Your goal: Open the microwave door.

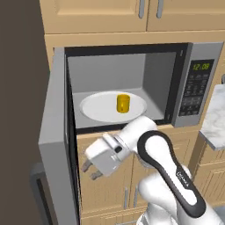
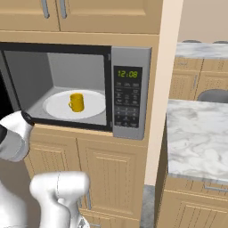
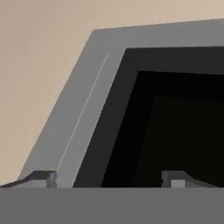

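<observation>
The microwave [image 1: 195, 85] [image 2: 129, 93] is a grey built-in box with a dark keypad and a green clock. Its door [image 1: 55, 132] [image 3: 87, 105] stands swung wide open to the left, edge-on in the left base view. Inside, a yellow cup [image 1: 123, 103] [image 2: 76, 102] sits on a white plate [image 1: 94, 107] [image 2: 55, 106]. My gripper [image 1: 89, 171] [image 3: 109, 178] hangs below the cavity, just right of the door's inner face. Its fingers are spread apart and hold nothing. In the hand view the door's grey frame and dark window fill most of the picture.
Tan wooden cabinets [image 1: 110, 189] [image 2: 111, 173] sit under and above the microwave. A marble counter [image 2: 196, 138] [image 1: 217, 123] juts out on the right. My own white arm [image 1: 171, 176] crosses the lower cabinets.
</observation>
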Robot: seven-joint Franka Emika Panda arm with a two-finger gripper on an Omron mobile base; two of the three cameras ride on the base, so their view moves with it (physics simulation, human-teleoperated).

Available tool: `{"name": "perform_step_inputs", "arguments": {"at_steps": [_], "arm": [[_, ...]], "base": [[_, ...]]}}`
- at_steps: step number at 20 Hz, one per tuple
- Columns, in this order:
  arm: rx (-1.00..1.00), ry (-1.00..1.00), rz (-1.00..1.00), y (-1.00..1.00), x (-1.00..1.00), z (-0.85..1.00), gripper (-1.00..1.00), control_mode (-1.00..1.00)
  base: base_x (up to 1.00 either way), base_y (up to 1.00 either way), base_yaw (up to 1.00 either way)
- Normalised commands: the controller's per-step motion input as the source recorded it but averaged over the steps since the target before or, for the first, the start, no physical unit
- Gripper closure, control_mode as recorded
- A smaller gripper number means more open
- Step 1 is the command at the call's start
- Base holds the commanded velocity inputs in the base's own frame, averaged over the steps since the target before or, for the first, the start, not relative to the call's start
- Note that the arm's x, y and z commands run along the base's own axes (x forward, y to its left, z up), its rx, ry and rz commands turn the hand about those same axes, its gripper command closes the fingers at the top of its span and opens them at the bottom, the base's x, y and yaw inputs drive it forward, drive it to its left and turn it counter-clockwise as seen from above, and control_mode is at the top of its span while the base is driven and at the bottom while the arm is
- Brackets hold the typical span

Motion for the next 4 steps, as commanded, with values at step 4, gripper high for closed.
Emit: {"name": "perform_step_inputs", "arguments": {"at_steps": [4], "arm": [[0.23,-0.19,-0.14,-0.91,-0.17,0.86,-1.0,-1.0]], "base": [[0.0,0.0,0.0]]}}
